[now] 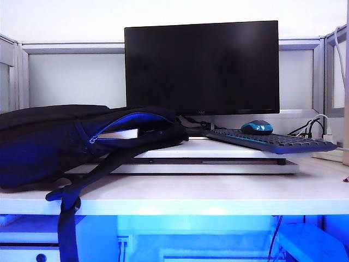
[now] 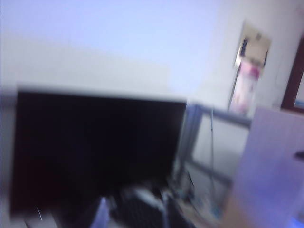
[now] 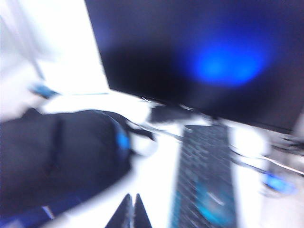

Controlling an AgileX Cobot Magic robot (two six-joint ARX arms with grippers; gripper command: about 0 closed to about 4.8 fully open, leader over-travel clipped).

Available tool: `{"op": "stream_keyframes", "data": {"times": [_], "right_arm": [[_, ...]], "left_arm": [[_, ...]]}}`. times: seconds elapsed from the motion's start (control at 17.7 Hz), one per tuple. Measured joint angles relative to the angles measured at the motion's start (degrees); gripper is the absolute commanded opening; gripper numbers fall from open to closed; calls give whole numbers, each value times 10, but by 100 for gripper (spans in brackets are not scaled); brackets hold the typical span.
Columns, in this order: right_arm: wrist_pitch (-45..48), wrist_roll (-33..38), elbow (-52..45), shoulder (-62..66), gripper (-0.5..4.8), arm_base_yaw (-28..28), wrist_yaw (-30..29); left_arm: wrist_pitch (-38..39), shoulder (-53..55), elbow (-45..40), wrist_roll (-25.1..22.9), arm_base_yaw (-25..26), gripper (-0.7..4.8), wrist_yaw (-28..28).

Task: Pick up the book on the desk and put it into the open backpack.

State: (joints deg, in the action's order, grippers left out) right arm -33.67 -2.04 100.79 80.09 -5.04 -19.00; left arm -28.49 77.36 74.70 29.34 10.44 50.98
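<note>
Book (image 1: 121,134) inside open backpack (image 1: 49,139) on desk (image 1: 218,192), left of monitor (image 1: 202,66). Right gripper (image 3: 132,213) above desk between backpack and keyboard (image 3: 204,178), fingers pressed together, empty. Left gripper fingers partly open.

Right end effector (image 3: 132,211) fingertips pressed together, left end effector fingertips partly open

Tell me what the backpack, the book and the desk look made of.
Backpack: soft dark woven fabric, matte, it sags and creases; blue lining and zipper trim at the mouth. Book, poking out of the opening: paper, pale cover over white page edges, finish too small to judge. Desk: smooth white board, probably laminate, faint sheen. Neither end effector shows in the exterior view.
</note>
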Motion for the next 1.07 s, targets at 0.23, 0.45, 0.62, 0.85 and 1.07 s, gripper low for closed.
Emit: {"op": "stream_keyframes", "data": {"times": [0.23, 0.45, 0.62, 0.85, 1.07], "right_arm": [[-70, -48, -35, -127, -9, 0, 86], [-58, -21, -177, -298, -9, 0, 100], [-43, 14, -320, -425, -9, 0, 104], [-36, 33, -455, -575, -9, 0, 133], [-37, 35, -513, -655, -8, 0, 138]], "left_arm": [[234, -68, -2, -150, -102, 68, -7], [546, -169, -2, -374, -167, -4, -169], [592, -254, -18, -395, -167, -4, -229], [587, -397, -116, -383, -167, -4, -273], [592, -586, -245, -327, -167, -4, -297]]}}
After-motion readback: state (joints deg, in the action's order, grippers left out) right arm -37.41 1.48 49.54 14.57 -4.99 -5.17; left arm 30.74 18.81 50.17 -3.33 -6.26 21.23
